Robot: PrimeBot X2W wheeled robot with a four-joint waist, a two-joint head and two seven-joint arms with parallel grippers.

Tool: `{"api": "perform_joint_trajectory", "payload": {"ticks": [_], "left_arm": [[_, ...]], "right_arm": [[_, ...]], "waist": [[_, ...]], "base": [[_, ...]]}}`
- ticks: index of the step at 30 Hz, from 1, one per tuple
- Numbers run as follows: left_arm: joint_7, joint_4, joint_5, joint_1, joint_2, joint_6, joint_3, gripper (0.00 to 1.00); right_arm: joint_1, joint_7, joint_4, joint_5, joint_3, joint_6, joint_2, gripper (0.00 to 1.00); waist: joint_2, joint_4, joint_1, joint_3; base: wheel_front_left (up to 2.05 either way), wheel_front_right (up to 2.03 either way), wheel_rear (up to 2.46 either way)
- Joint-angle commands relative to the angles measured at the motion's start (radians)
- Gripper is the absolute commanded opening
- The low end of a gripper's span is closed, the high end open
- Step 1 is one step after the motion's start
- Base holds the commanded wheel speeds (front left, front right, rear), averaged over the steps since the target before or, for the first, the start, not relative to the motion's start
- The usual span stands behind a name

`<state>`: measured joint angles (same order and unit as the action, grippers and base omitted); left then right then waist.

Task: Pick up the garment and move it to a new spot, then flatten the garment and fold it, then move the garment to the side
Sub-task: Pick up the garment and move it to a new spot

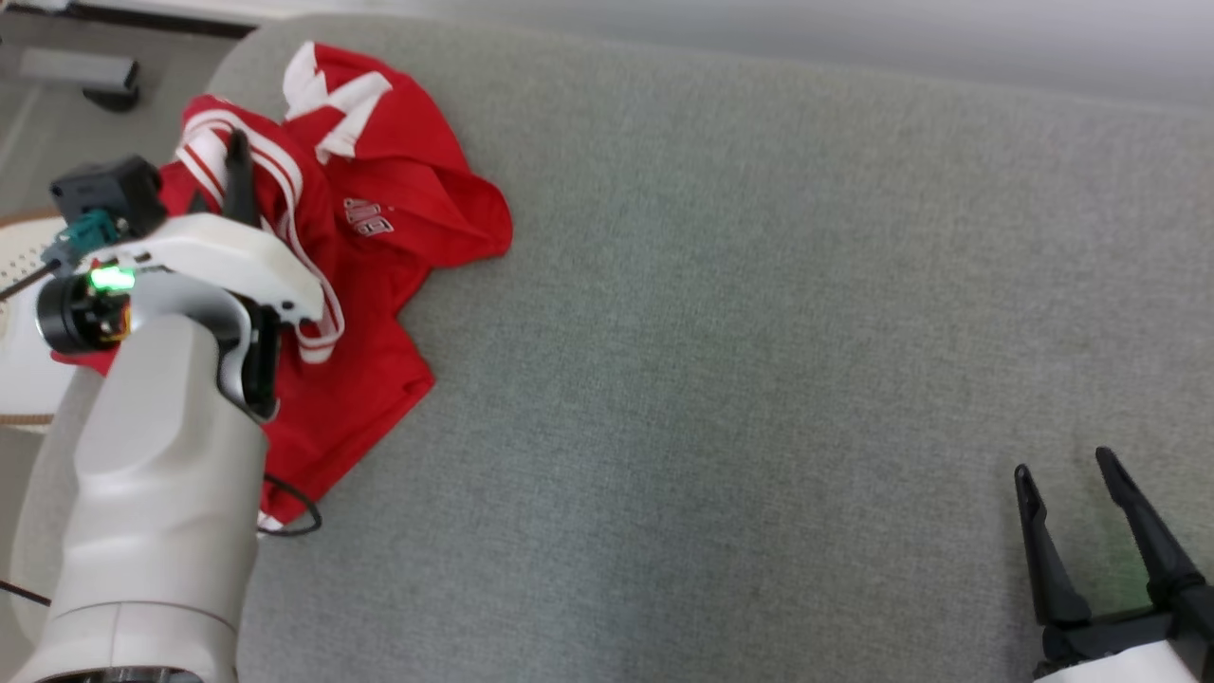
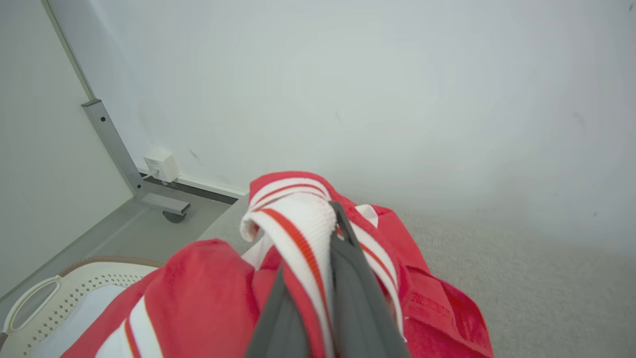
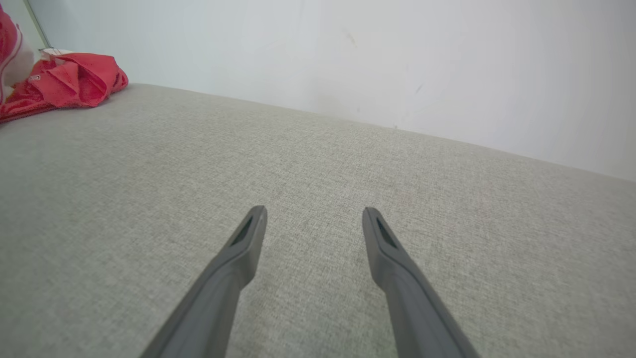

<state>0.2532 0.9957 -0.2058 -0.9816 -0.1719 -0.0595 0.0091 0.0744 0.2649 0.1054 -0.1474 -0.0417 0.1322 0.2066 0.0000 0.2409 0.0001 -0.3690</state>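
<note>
**Item: garment [image 1: 379, 247].** Red, with white-and-red striped ribbing and a small white chest mark too small to read. It lies crumpled at the far-left corner of the grey cushion [image 1: 759, 332].

**Long axis.** The heap runs along the left edge, from the far corner toward the near edge. Bare cushion lies to its right, so I judge any carry must go that way.

**My left pincer [image 2: 313, 243].** Pressed together on the striped band [image 2: 293, 219], which is gathered up between my fingers and humps above the rest of the heap. This arm is directly over the garment and much the nearer.

**My right pincer [image 1: 1064, 462].** Spread, holding nothing, above the near-right corner, well apart from the garment.

**Adjacent.** White perforated basket [image 2: 59, 293], off the left edge.

**Not determinable.**
- My own forearm covers the garment's left part, so I cannot tell whether cloth hangs over that edge.
- One left finger is buried under fabric.
- I cannot tell how many layers are pinched.
- I cannot tell sleeves and hem apart in the crumple.
</note>
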Motion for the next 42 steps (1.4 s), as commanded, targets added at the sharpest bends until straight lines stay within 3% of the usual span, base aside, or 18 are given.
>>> {"api": "perform_joint_trajectory", "payload": {"ticks": [1, 7, 14, 23, 27, 33, 37, 38, 39, 40, 42], "left_arm": [[0.006, -0.023, -0.005, -0.017, -0.010, -0.009, -0.004, 0.00], [0.000, -0.110, -0.011, -0.047, -0.022, -0.038, -0.026, 0.00], [-0.132, -0.292, -0.064, -0.037, -0.005, -0.066, -0.079, 0.00], [-0.392, -0.711, -0.241, 0.154, 0.033, -0.072, -0.239, 0.00], [-0.461, -0.829, -0.290, 0.280, 0.057, -0.072, -0.311, 0.00], [-0.437, -0.791, -0.313, 0.412, 0.107, -0.067, -0.443, 0.00], [-0.344, -0.685, -0.327, 0.440, 0.116, -0.058, -0.542, 0.00], [-0.298, -0.667, -0.351, 0.442, 0.118, -0.059, -0.573, 0.15], [-0.266, -0.642, -0.370, 0.446, 0.119, -0.059, -0.611, 0.51], [-0.249, -0.614, -0.394, 0.452, 0.119, -0.054, -0.651, 1.00], [-0.212, -0.580, -0.438, 0.446, 0.119, -0.046, -0.726, 1.00]], "right_arm": [[-0.018, -0.001, 0.009, -0.007, 0.001, -0.003, -0.009, 1.00], [-0.057, -0.001, 0.035, -0.022, -0.008, -0.003, -0.049, 1.00], [-0.102, -0.001, 0.045, -0.031, -0.017, -0.003, -0.085, 1.00], [-0.110, -0.001, 0.033, -0.035, -0.016, -0.003, -0.105, 1.00], [-0.094, -0.001, 0.034, -0.037, -0.020, -0.003, -0.117, 1.00], [-0.071, -0.001, 0.043, -0.041, -0.030, -0.003, -0.131, 1.00], [-0.058, -0.001, 0.046, -0.042, -0.033, -0.003, -0.138, 1.00], [-0.056, -0.001, 0.048, -0.042, -0.032, -0.003, -0.140, 1.00], [-0.055, -0.001, 0.049, -0.042, -0.034, -0.003, -0.141, 1.00], [-0.053, -0.001, 0.052, -0.042, -0.036, -0.003, -0.142, 1.00], [-0.052, -0.001, 0.057, -0.040, -0.035, -0.003, -0.143, 1.00]], "waist": [[0.0000, -0.016, -0.0001, 0.071], [0.0000, -0.054, -0.0001, 0.197], [0.0000, -0.133, -0.0001, 0.307], [0.0000, -0.263, -0.0001, 0.317], [0.0000, -0.329, -0.0001, 0.289], [0.0000, -0.414, -0.0001, 0.243], [0.0000, -0.449, -0.0001, 0.218], [0.0000, -0.454, -0.0001, 0.214], [0.0000, -0.460, -0.0001, 0.211], [0.0000, -0.465, -0.0001, 0.207], [0.0000, -0.468, -0.0001, 0.205]], "base": [[0.00, 0.00, 0.00], [0.00, 0.00, 0.00], [0.00, 0.00, 0.00], [0.00, 0.00, 0.00], [0.00, 0.00, 0.00], [0.00, 0.00, 0.00], [0.00, 0.00, 0.00], [0.00, 0.00, 0.00], [0.00, 0.00, 0.00], [0.00, 0.00, 0.00], [0.00, 0.00, 0.00]]}}
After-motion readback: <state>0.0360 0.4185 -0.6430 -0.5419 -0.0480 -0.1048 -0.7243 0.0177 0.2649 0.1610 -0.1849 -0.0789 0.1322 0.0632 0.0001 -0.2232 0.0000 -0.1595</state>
